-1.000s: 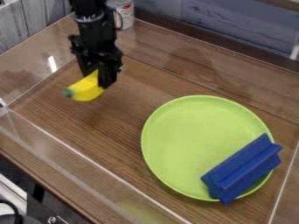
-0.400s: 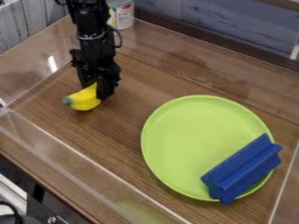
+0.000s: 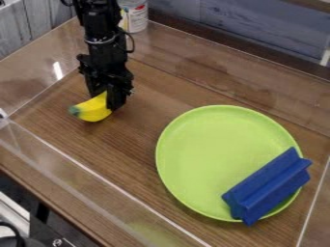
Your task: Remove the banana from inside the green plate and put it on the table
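The small yellow banana [image 3: 92, 108] rests low on the dark wood table [image 3: 142, 101] at the left, well apart from the lime-green plate [image 3: 213, 154]. My black gripper [image 3: 108, 97] points straight down over the banana's right end and is shut on it. The fingers hide part of the fruit, so whether it touches the wood I cannot tell. The plate sits at the right with only a blue block in it.
A blue block [image 3: 268, 187] lies on the plate's lower right rim. Clear acrylic walls [image 3: 26, 72] ring the table, close to the banana on the left. A white bottle [image 3: 134, 15] stands at the back.
The gripper has come down and slightly left with the banana, from above the wood to table level. Since the middle frame nothing has moved.
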{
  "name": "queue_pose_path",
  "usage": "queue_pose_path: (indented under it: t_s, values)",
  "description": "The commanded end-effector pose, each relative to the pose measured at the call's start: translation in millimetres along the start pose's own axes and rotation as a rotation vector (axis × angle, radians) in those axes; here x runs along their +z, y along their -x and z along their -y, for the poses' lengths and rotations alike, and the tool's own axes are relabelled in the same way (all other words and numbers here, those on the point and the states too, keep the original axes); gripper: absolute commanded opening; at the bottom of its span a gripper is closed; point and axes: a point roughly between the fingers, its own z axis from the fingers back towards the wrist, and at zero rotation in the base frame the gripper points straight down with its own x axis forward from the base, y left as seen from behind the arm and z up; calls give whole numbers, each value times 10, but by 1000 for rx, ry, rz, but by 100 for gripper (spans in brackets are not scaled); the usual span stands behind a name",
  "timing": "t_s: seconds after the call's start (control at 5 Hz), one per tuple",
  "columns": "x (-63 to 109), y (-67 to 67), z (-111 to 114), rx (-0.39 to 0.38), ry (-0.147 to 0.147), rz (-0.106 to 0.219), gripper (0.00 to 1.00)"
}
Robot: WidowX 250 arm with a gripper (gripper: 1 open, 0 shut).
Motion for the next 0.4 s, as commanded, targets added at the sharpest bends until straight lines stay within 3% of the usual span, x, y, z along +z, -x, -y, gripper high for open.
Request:
queue_pose_path:
  t_s: [0.0, 0.2]
  values:
    - [7, 41, -23, 13, 2, -9, 0]
    - [-4, 55, -7, 17, 7, -18, 0]
